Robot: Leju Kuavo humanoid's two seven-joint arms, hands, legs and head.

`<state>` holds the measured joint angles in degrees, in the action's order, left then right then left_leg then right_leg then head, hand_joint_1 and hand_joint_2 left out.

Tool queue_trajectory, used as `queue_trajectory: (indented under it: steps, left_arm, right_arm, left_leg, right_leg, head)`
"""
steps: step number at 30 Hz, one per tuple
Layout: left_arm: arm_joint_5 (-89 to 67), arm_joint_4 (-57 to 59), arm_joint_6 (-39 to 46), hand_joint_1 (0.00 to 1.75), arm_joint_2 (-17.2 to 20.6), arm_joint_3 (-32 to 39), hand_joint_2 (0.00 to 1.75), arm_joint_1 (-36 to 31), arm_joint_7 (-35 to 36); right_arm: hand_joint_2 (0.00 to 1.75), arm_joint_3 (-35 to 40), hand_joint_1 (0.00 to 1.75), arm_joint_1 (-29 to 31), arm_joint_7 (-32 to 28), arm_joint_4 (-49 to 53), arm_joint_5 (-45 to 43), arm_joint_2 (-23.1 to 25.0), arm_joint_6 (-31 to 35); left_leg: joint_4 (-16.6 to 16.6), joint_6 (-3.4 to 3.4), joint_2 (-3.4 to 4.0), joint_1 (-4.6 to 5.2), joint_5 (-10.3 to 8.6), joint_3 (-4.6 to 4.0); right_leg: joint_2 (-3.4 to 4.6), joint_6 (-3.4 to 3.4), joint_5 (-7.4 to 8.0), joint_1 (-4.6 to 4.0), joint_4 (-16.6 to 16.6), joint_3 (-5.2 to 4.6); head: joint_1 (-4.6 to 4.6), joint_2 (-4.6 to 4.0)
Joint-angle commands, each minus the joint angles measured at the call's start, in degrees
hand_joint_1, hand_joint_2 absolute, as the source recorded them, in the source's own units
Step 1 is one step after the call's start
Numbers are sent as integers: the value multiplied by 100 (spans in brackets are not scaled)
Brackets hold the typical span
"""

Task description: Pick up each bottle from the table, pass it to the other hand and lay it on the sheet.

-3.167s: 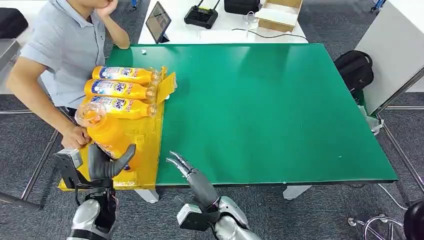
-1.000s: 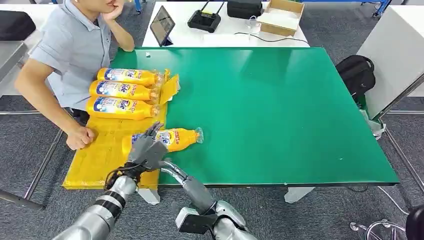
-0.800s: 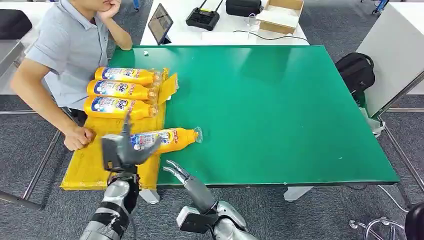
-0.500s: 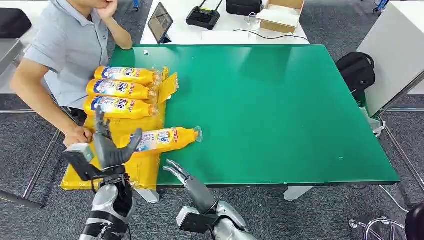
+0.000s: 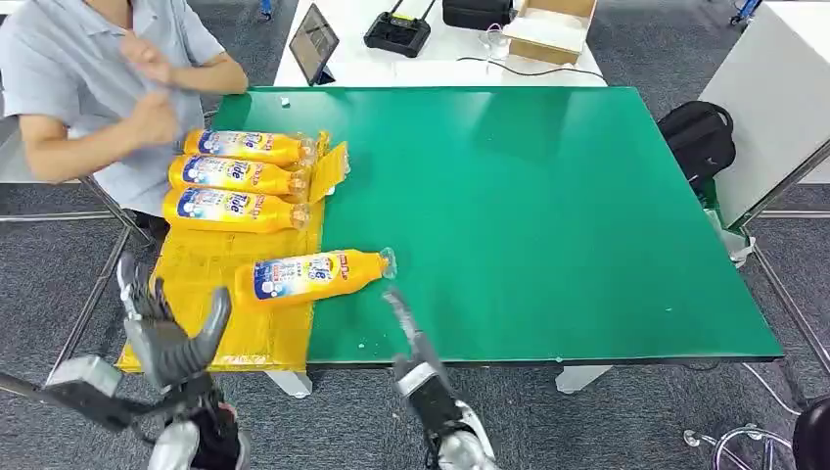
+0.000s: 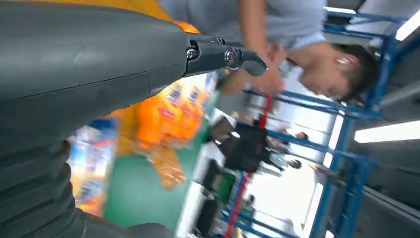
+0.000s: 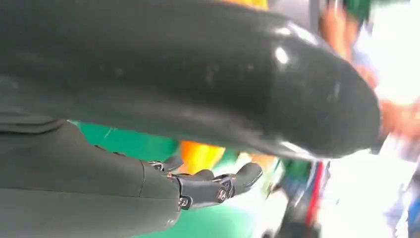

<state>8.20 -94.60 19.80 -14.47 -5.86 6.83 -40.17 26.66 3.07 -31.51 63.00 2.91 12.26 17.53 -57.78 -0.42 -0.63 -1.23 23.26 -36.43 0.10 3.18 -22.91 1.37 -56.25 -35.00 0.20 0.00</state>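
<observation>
Four bottles lie on the yellow sheet [image 5: 201,269] at the desk's left edge, the nearest bottle [image 5: 311,275] poking onto green. Left hand [image 5: 171,333] hangs empty, fingers spread; right hand [image 5: 406,328] empty too.

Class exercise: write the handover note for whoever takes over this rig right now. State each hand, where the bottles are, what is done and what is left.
Left hand: empty, fingers spread, raised over the near-left corner of the yellow sheet.
Right hand: empty, at the near edge of the green table.
Three bottles lie side by side on the sheet's far end. The fourth bottle lies partly on the sheet, neck and cap over the green table.
Done: all four laid down.
Left: no bottles elsewhere on the table; perhaps straighten the fourth.
</observation>
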Motion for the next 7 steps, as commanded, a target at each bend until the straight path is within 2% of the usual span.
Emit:
queue_trajectory:
  steps: [1,2,3,5,7]
  left_arm:
    - [-18,-629,-201,0,-161,-100,175,831,17]
    - [-164,-635,-199,0,-111,-256,175,787,17]
    - [-238,-604,-151,0,-73,-389,175,753,17]
    - [-220,-513,-226,0,61,-584,175,695,17]
    - [-157,-362,-354,0,153,-685,175,658,17]
  right_arm:
    - [0,-745,0,-835,218,2005,241,-223,872]
    - [0,-816,0,-930,-84,2347,169,-228,1005]
    - [175,-836,0,-989,-68,2643,25,-257,950]
    - [175,-914,0,-1066,251,3020,-748,-351,79]
    - [175,-1118,0,-1129,74,3161,-751,-301,-68]
  left_leg:
    - [-6,11,5,0,24,25]
    - [-5,10,2,1,19,13]
    - [-8,13,2,1,28,23]
    - [-6,10,-12,3,15,3]
    - [-3,12,-14,1,17,13]
  right_leg:
    - [-3,-13,-20,-4,-1,27]
    - [-5,-11,-15,-3,-2,15]
    - [-7,-15,-24,-4,-5,25]
    - [-19,-6,-19,0,-5,4]
    - [-21,-7,-21,-3,1,18]
  head:
    - [2,0]
    - [0,0]
    - [2,0]
    - [-2,0]
    - [2,0]
